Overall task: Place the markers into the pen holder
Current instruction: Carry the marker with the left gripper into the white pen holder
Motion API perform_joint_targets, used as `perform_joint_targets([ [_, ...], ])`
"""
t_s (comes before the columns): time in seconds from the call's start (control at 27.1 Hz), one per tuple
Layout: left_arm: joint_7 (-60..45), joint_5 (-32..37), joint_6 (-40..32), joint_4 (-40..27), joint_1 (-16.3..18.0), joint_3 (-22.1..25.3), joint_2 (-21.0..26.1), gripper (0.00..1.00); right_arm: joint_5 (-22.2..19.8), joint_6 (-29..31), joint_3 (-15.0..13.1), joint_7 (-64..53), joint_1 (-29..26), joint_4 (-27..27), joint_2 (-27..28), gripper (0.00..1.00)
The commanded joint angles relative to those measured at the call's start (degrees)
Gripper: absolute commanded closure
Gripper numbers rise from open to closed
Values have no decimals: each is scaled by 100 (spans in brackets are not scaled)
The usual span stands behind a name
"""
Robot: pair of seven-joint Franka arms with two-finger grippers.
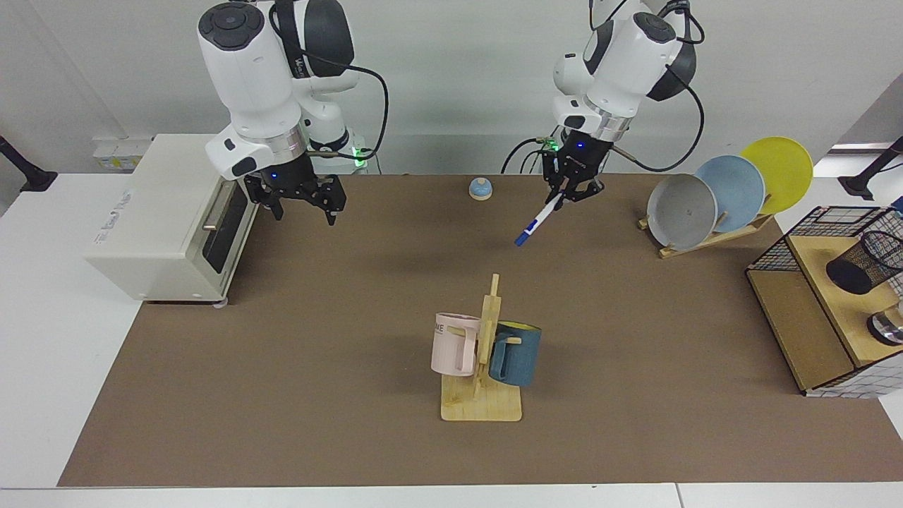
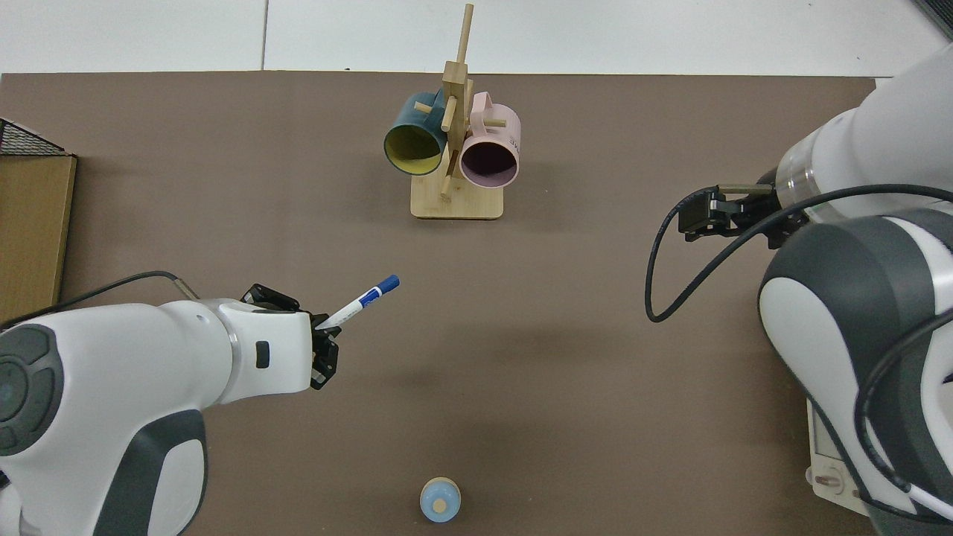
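Observation:
The marker (image 1: pixel 537 221) is white with a blue cap and hangs slanted above the mat, cap end lowest. My left gripper (image 1: pixel 568 193) is shut on its upper end at the back of the table, right of centre in the facing view. From above, the marker (image 2: pixel 361 301) sticks out of the left gripper (image 2: pixel 324 327). My right gripper (image 1: pixel 305 205) hovers open and empty beside the toaster oven, also seen from above as the right gripper (image 2: pixel 697 220). The pen holder (image 1: pixel 865 262), a black mesh cup, stands upright inside the wire basket (image 1: pixel 796 234) at the far right.
A white toaster oven (image 1: pixel 169 212) stands at the left. A wooden mug rack (image 1: pixel 484 395) with a pink and a blue mug stands mid-table. A plate rack (image 1: pixel 726 194) holds three plates. A small blue dome (image 1: pixel 480 188) sits at the back, a shiny metal piece (image 1: pixel 887 328) by the basket.

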Motion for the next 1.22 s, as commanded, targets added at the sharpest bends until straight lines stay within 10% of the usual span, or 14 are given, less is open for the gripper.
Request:
perform_joint_targets([
  [0.0,71,685,-535,245,291,-13,61,100,-207,-12,62,-342,-103,-133,-172,0],
  [1.18,3182,4448,-1548,2020,1943,40,879,100,-49,-39,62,-888,-612,-696,-805,0],
])
